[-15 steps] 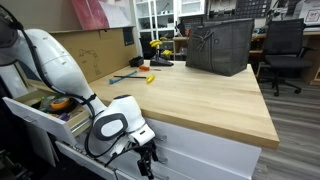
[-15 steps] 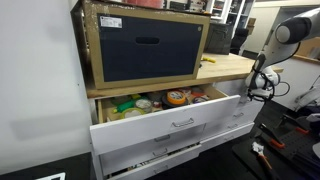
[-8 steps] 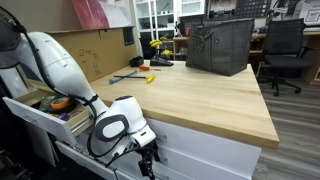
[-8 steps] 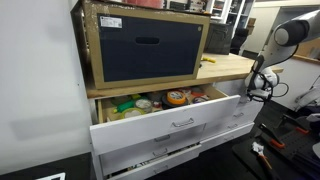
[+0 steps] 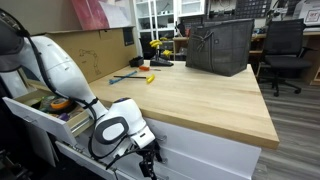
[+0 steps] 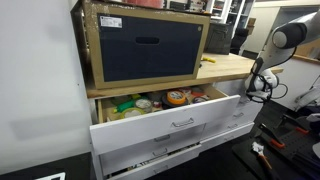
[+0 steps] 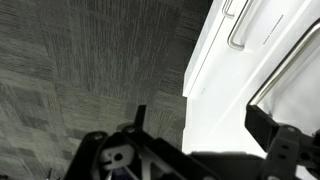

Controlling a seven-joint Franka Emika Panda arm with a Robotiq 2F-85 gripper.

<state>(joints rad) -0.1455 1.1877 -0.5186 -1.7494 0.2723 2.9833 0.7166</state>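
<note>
My gripper (image 5: 150,165) hangs low in front of the white cabinet (image 5: 215,160), below the wooden countertop (image 5: 190,95). It also shows in the exterior view (image 6: 257,90) at the cabinet's far end. In the wrist view the gripper (image 7: 200,125) is open and empty, its two black fingers spread wide. The right finger is close to a metal drawer handle (image 7: 285,65) on a white drawer front (image 7: 215,70). A second handle (image 7: 250,25) shows higher up. Whether a finger touches the handle cannot be told.
The top drawer (image 6: 170,125) stands pulled out and holds several items, among them an orange roll (image 6: 178,97). A box with a dark front (image 6: 145,45) sits on the counter. A black basket (image 5: 220,45) and small tools (image 5: 135,75) lie on the countertop. An office chair (image 5: 285,50) stands behind. Grey carpet (image 7: 90,70) lies below.
The gripper has shifted only very slightly in front of the cabinet. Nothing was taken hold of or let go.
</note>
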